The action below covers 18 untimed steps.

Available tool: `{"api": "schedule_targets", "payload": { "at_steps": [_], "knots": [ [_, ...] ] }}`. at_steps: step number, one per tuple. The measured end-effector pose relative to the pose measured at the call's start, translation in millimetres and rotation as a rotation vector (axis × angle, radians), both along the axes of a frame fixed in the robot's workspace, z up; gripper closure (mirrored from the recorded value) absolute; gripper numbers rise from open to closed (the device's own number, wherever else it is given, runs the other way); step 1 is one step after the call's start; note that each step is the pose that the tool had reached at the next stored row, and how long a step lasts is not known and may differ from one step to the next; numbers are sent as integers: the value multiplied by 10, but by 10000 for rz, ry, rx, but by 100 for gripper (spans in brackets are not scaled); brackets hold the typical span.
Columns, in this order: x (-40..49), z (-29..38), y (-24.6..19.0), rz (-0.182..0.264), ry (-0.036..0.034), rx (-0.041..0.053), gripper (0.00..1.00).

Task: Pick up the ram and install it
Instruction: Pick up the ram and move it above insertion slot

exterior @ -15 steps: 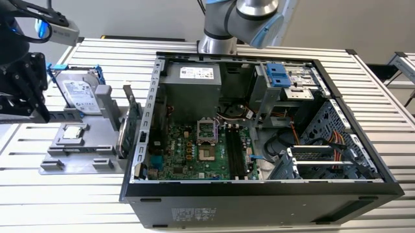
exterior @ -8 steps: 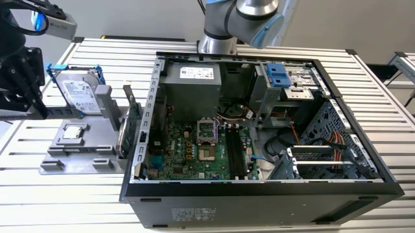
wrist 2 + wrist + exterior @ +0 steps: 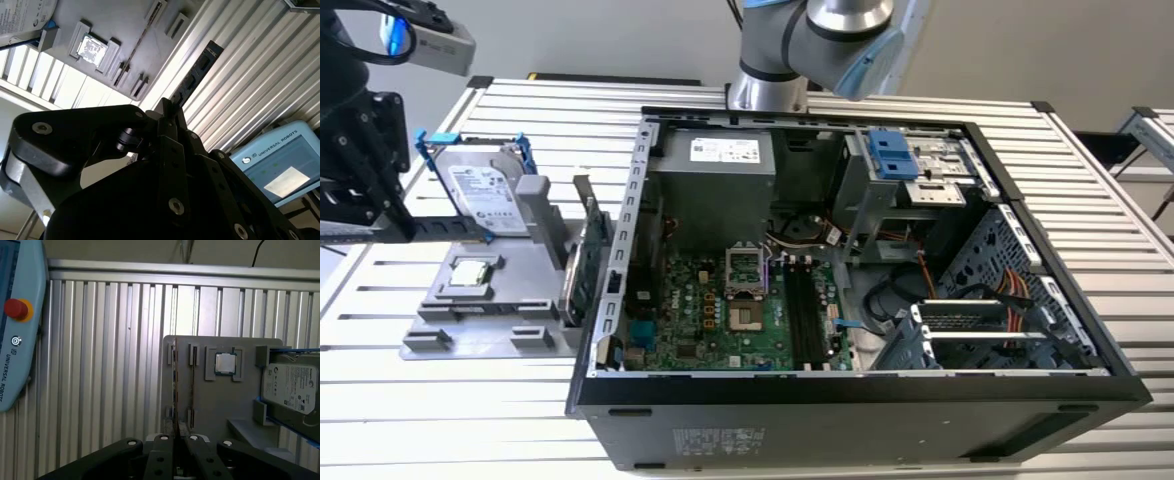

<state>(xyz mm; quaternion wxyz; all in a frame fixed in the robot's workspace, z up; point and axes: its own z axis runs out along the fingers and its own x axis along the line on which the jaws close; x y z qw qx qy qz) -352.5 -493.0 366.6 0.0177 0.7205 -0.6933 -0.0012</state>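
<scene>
The ram [image 3: 200,67] is a long dark stick with black chips, and it juts out from my fingertips over the slatted table. In the first wrist view I see the ram [image 3: 174,385] edge-on, as a thin line running away from the fingers. My gripper [image 3: 176,440] is shut on its middle, with both black fingers pressed against it; the second wrist view shows the gripper [image 3: 172,107] the same way. In the exterior view the arm's black wrist hardware [image 3: 360,160] hangs at the left edge, left of the grey holder [image 3: 480,300]. The open computer case [image 3: 854,400] shows long black memory slots [image 3: 807,320] on its motherboard.
The grey holder carries a hard drive in a blue frame [image 3: 487,195], a processor chip [image 3: 470,272] and a wider green card [image 3: 596,260] standing on edge. A teach pendant [image 3: 15,325] lies on the slatted table. The arm's base [image 3: 767,60] stands behind the case.
</scene>
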Motion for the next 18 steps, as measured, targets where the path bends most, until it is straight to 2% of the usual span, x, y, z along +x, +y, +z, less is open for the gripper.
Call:
{"api": "schedule_targets", "payload": {
  "at_steps": [8,18],
  "knots": [
    [14,2,1,0,3,-3,100],
    [157,1,5,1,1,-3,100]
  ]
}}
